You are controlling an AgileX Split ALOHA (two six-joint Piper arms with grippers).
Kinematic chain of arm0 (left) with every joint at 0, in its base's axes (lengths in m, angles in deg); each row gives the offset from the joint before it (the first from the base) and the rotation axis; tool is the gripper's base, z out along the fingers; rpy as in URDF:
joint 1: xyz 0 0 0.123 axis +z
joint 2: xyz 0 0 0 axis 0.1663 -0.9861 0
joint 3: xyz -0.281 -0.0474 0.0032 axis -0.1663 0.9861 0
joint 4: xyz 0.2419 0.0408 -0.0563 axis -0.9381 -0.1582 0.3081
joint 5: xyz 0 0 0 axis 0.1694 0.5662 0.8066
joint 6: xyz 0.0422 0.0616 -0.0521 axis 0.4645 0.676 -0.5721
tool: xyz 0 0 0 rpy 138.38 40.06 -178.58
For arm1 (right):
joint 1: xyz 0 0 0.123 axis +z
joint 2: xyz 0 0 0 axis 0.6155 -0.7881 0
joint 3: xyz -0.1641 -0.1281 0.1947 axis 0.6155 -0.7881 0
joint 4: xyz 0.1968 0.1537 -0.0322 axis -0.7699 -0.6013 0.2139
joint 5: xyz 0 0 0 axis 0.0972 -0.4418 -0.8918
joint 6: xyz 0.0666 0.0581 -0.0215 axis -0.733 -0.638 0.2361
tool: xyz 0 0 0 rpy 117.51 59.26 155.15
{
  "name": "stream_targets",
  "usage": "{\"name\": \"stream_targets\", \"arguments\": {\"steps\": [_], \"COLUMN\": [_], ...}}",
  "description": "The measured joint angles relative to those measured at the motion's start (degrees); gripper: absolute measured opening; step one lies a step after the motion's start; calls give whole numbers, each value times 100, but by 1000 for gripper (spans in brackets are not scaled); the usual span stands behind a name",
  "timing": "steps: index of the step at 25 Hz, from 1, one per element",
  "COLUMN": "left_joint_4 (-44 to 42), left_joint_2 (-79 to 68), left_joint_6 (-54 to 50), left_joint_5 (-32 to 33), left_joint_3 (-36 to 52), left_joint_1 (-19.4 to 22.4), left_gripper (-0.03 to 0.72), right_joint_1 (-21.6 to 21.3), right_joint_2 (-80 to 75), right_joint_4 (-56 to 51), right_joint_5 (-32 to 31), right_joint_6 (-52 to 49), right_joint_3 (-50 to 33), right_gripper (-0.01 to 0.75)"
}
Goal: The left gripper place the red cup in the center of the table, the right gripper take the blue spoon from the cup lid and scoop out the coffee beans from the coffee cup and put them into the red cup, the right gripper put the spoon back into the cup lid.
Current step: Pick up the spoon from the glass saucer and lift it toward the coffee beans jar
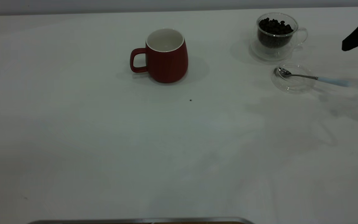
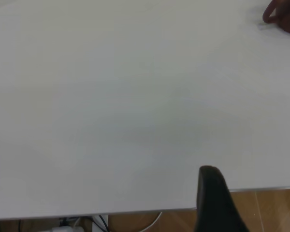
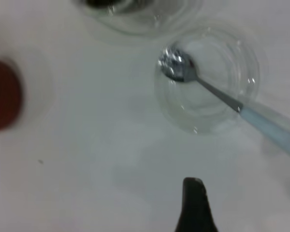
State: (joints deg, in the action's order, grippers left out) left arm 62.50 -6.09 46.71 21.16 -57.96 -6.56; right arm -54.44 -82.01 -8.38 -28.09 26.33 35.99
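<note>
The red cup [image 1: 166, 60] stands upright near the middle of the white table [image 1: 104, 140], handle to the left, with nothing inside. At the far right the coffee cup [image 1: 277, 34] holds a heap of coffee beans [image 1: 274, 26]. Just in front of it lies the cup lid [image 1: 292, 82], with the blue spoon [image 1: 312, 77] resting bowl-down in it and its handle pointing right. My right gripper [image 1: 354, 56] hangs open above the spoon's handle end, holding nothing. Its wrist view shows one finger [image 3: 193, 203] short of the cup lid [image 3: 208, 82]. My left gripper [image 2: 253, 188] is open over the table's near edge, far from the red cup [image 2: 285, 17].
A tiny dark speck [image 1: 190, 100] marks the table in front of the red cup. A metal rim [image 1: 141, 221] runs along the bottom of the exterior view. Past the table edge, the left wrist view shows wooden floor [image 2: 270, 208] and cables.
</note>
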Motion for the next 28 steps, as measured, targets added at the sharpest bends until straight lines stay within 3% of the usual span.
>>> {"name": "stream_targets", "arguments": {"steps": [4, 20, 28], "left_joint_4": [0, 0, 2], "left_joint_2": [0, 0, 1], "left_joint_6": [0, 0, 14], "left_joint_5": [0, 0, 0], "left_joint_3": [0, 0, 0], "left_joint_1": [-2, -12, -12], "left_gripper": [476, 476, 476], "right_joint_1": [-250, -392, -542], "right_joint_2": [-322, -1500, -1777], "right_joint_4": [-814, -1873, -2380], "right_joint_5": [-295, -323, -705], "right_joint_6": [747, 1370, 1902], "right_joint_3": [0, 48, 55], "right_gripper": [581, 580, 580]}}
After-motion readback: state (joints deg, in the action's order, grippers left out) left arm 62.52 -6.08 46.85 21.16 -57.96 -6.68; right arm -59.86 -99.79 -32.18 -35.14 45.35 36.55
